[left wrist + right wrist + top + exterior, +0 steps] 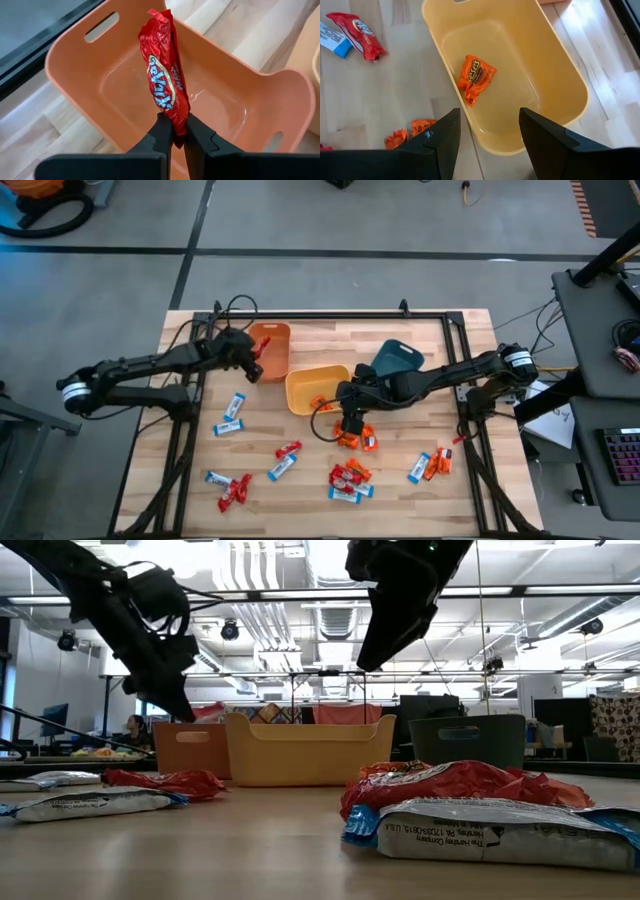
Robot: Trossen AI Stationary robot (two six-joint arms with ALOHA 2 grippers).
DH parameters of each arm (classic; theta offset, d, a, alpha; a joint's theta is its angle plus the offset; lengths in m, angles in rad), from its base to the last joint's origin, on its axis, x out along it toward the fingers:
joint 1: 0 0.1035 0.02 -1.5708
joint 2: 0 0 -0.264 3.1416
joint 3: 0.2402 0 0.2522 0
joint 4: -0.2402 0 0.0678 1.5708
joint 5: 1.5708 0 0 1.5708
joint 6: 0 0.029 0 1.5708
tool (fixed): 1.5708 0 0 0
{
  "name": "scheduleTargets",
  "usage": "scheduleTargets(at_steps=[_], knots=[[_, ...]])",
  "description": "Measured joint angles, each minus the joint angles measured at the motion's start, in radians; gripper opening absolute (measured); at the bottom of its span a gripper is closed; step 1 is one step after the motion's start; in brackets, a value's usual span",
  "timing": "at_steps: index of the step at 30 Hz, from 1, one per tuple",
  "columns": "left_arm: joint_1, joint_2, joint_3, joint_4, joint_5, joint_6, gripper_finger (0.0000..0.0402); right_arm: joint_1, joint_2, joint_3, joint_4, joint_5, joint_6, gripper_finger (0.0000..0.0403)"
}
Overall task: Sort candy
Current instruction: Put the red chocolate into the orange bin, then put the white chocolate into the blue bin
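Pinching the lower end of a red-wrapped candy (167, 75), the left gripper's (176, 131) two fingers are clamped together on it so that the wrapper stands up between them; beneath and behind it lies the orange bin (260, 100), whose inside shows bare in the left wrist view; in the high view this gripper (252, 360) sits at that bin's (275, 338) left edge, near the back of the table (420, 500). The right gripper (487, 131) has its fingers spread well apart with nothing between them; just beyond them is the yellow bin (565, 90), holding one orange packet (476, 76) on its floor; from above this gripper (351, 423) hangs just in front of the yellow bin (300, 392), over a small heap of orange packets (350, 440) on the wood. A teal bin (398, 356) stands behind the right arm, a short gap away from the yellow one. The rest of the candy lies scattered across the front half of the table: blue-and-white bars (232, 416) to the left, a red pair (236, 491) near the front left corner, a mixed cluster (350, 480) at front centre, and a bar with orange packets (430, 466) to the right; the low view shows a red wrapper and a white bar (500, 828) close in front.
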Motion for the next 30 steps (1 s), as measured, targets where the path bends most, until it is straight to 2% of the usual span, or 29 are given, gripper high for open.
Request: scheduleTargets(at_steps=[15,22,30], knots=[[-0.001,0.034,0.0,0.024,-0.016,0.005,0.0109,0.0,0.0,0.0,-0.001,0.0,0.004,0.0194],[-0.005,0.012,0.0,0.023,0.02,0.007,0.012,0.0,0.0,0.0,-0.028,-0.013,0.037,0.0194],[-0.03,-0.077,0.0,0.025,0.028,0.039,0.0121,0.0,0.0,0.0,-0.122,-0.087,0.138,0.0194]])
